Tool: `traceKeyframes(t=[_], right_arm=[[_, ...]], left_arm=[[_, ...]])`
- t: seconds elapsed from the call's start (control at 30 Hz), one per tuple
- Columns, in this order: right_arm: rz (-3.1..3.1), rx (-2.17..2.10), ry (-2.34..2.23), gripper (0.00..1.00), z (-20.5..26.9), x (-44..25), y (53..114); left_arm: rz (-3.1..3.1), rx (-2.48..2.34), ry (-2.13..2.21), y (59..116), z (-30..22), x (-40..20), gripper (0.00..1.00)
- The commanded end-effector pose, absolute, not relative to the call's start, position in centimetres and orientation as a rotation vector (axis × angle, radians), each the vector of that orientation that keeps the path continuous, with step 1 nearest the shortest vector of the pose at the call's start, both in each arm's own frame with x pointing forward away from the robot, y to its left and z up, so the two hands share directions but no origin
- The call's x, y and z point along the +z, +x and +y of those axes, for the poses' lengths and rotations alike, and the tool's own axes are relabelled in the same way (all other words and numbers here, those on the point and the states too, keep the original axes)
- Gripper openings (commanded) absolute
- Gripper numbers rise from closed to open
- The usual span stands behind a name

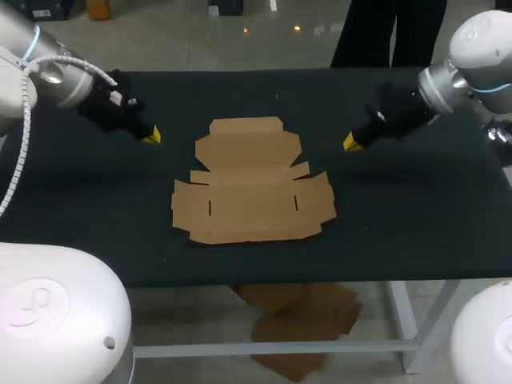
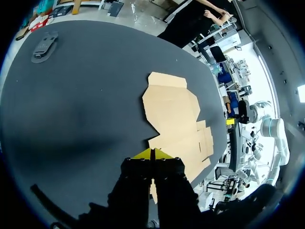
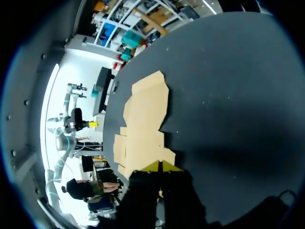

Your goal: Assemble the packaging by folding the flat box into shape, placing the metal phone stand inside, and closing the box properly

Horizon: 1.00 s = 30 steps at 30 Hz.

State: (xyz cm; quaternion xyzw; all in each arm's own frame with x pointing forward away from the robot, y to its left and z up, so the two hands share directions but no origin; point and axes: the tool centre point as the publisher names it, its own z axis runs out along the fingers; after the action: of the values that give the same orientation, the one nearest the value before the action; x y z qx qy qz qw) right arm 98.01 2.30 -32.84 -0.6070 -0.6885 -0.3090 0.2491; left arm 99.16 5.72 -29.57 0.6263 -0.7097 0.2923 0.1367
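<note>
The flat brown cardboard box (image 1: 252,192) lies unfolded at the middle of the black table (image 1: 416,216). My left gripper (image 1: 151,134) hangs shut and empty to the box's left, its yellow tips pressed together over the box's near edge (image 2: 176,114) in the left wrist view (image 2: 152,153). My right gripper (image 1: 352,142) is shut and empty to the box's right, with the box (image 3: 143,124) ahead of its tips (image 3: 161,166). A dark grey flat object (image 2: 44,46), possibly the phone stand, lies near the table's edge far from the box. The head view does not show it.
Bare black tabletop surrounds the box on all sides. Neither gripper touches the cardboard.
</note>
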Motion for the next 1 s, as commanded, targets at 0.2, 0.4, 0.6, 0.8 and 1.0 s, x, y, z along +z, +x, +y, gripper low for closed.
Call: traceKeyframes(t=[0.2,0.4,0.6,0.8,1.0], right_arm=[[-1.878,-0.829,-1.65,0.0,2.6,-32.8,98.3],[-1.878,-0.829,-1.65,0.0,2.6,-32.8,98.3],[-1.971,-0.841,-1.6,0.0,4.5,-34.6,99.3],[-1.979,-0.824,-1.562,0.0,5.3,-35.8,100.4],[-1.984,-0.822,-1.558,0.0,5.3,-36.2,100.9]], left_arm=[[-2.051,0.835,1.801,99.7,5.9,-29.7,0.0],[-2.087,0.838,1.782,100.1,4.9,-30.4,0.0],[-2.143,0.904,1.693,100.3,4.2,-31.6,0.0],[-2.145,0.892,1.687,100.6,3.7,-33.2,0.0],[-2.157,0.897,1.707,99.6,3.3,-33.3,0.0]])
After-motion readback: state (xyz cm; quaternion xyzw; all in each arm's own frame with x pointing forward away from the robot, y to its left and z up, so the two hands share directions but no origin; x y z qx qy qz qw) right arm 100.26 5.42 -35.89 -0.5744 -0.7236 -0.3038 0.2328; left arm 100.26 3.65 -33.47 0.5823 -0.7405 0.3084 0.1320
